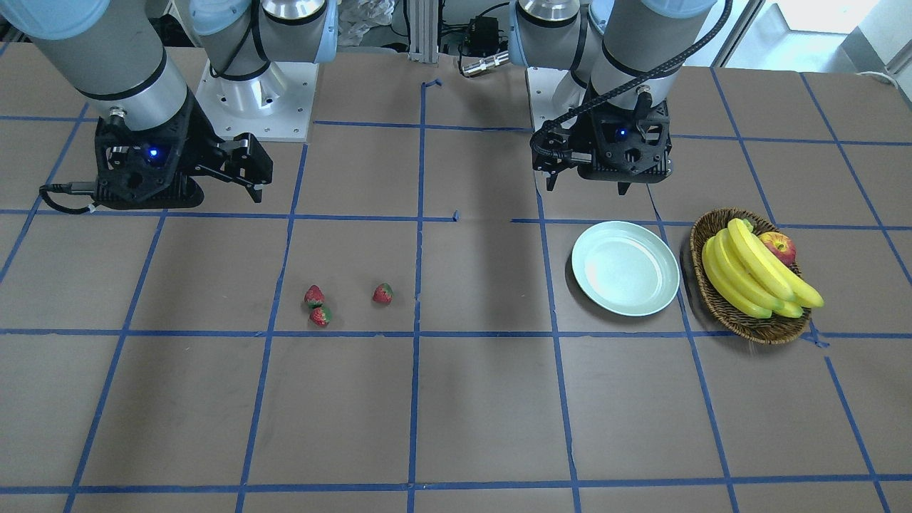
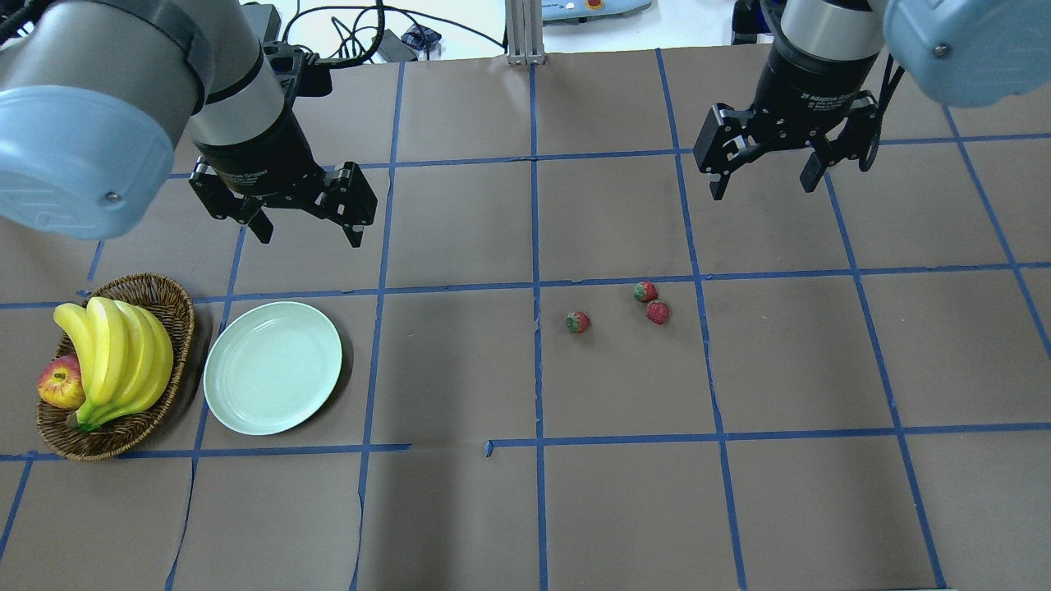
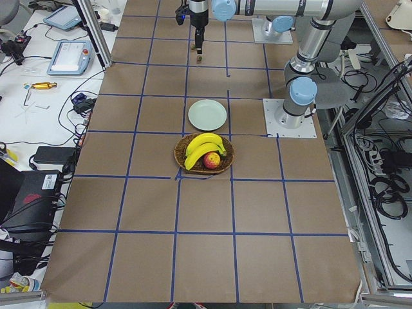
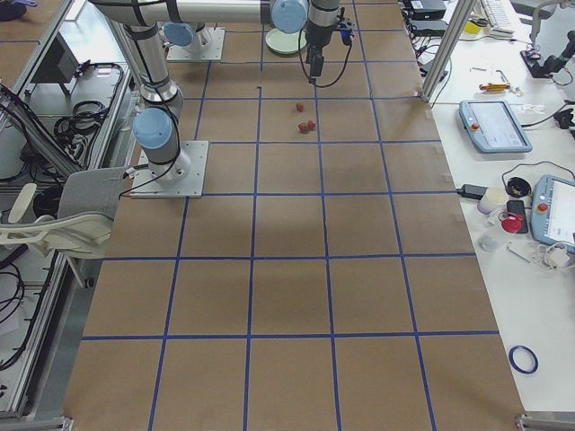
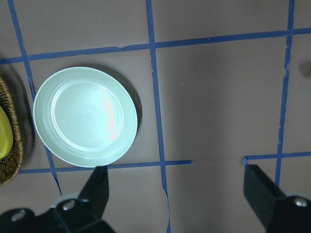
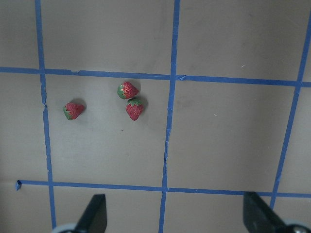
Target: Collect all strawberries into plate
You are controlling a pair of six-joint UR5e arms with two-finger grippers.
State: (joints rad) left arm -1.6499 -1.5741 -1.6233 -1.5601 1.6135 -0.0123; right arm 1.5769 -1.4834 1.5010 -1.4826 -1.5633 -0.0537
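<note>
Here the left gripper (image 2: 310,236) hangs above the table with its jaws spread wide and nothing between them, just beyond the far rim of the pale mint-green plate (image 2: 273,367). The plate lies just right of a wicker basket (image 2: 168,297) holding bananas (image 2: 115,353) and an apple (image 2: 59,384). The right gripper (image 2: 764,190) is likewise wide open and empty, and nearer than it three toy strawberries (image 2: 646,290) lie on the table well right of the plate, two close together and a lone strawberry (image 2: 578,322) slightly left.

Red strawberries (image 2: 646,291), mint-green plate (image 2: 238,405).
</note>
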